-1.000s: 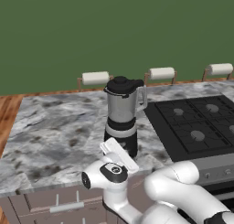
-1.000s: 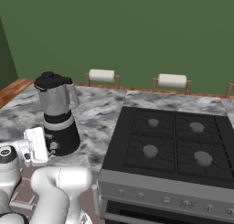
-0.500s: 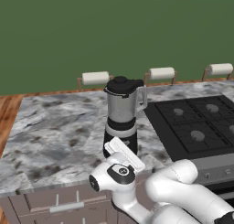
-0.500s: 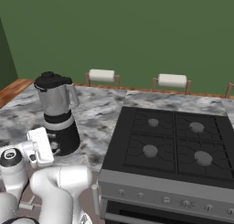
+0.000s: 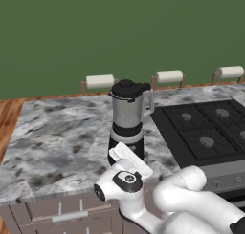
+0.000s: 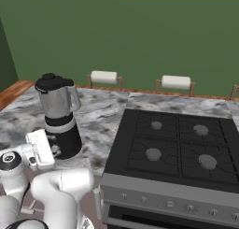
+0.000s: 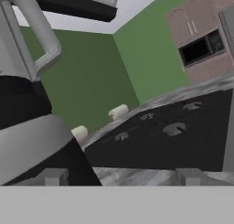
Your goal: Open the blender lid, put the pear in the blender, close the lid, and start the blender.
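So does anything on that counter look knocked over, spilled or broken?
Nothing stands out. The tall blender with the silvery-grey jar stands upright on the marbled grey counter, its round black lid seated level, with no spill around its base.

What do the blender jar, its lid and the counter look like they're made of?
The blender jar looks like brushed metal or smoked plastic: silvery-grey with soft vertical sheen. The lid seems to be matte black plastic or rubber, showing no shine. The counter looks like polished marble or granite, mottled grey and white with veining.
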Motion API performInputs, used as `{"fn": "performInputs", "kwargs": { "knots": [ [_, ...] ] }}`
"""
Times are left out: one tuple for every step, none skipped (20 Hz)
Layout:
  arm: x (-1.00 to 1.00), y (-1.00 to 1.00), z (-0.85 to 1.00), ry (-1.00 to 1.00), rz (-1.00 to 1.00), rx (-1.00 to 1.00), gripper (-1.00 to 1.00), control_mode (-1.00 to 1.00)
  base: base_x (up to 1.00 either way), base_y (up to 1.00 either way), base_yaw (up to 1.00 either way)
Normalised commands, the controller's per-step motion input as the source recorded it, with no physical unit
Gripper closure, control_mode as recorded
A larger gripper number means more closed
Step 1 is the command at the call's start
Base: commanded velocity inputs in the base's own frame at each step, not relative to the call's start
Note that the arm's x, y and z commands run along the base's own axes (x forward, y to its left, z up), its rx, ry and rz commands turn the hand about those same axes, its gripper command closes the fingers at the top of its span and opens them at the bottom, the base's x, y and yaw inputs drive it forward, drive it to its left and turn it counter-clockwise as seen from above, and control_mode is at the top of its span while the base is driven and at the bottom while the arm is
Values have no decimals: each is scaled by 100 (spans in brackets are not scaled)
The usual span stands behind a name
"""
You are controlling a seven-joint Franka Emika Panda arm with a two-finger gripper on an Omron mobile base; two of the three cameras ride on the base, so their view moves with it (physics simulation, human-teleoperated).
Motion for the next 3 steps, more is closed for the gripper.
{"fn": "performInputs", "kwargs": {
  "knots": [
    [-77, -59, 21, -12, 0, 0, -100, -100, 0, 0, 0],
    [-84, -62, 28, -14, 0, 0, -100, -100, 0, 0, 0],
    [-79, -62, 34, -15, 0, 0, -100, -100, 0, 0, 0]
  ]
}}
